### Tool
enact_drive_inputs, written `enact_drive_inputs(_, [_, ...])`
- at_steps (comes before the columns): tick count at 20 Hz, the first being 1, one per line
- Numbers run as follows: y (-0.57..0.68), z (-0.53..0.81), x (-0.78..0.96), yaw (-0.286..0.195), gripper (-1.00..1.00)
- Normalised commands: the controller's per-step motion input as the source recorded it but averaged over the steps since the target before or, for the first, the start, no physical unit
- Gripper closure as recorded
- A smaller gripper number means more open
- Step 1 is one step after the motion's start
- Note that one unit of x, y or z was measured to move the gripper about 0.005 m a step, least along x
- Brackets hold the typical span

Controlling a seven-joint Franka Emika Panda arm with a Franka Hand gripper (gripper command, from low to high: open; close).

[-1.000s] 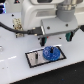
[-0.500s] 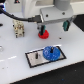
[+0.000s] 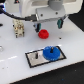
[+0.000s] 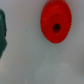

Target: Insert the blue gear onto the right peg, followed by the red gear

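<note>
The blue gear (image 3: 51, 52) lies flat on the right-hand side of the grey black-framed plate (image 3: 35, 62), over the spot of the right peg, which shows through its centre hole. The left peg (image 3: 36, 54) stands bare beside it. The red gear (image 3: 43, 34) lies on the white table behind the plate. My gripper (image 3: 48, 24) hangs just above and behind the red gear, open, its dark fingers (image 3: 37, 26) wide apart and holding nothing. In the wrist view the red gear (image 4: 56, 27) shows its dark centre hole from above.
A beige block with dark parts (image 3: 19, 28) stands at the exterior view's left, behind the plate. A dark-green shape (image 4: 2, 37) sits at the edge of the wrist view; I cannot tell what it is.
The gripper has risen from the plate, leaving the blue gear there, and has moved back toward the red gear, which now shows.
</note>
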Motion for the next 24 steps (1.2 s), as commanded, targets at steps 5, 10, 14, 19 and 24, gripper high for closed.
enact_drive_inputs(5, [-0.01, -0.31, -0.27, 0.0, -1.0])
enact_drive_inputs(10, [0.05, -0.28, -0.21, 0.0, -1.0])
enact_drive_inputs(14, [-0.07, -0.21, -0.13, 0.0, -1.0])
enact_drive_inputs(19, [-0.09, -0.16, -0.1, 0.0, 1.0])
enact_drive_inputs(24, [-0.08, -0.1, -0.11, 0.0, 1.0])
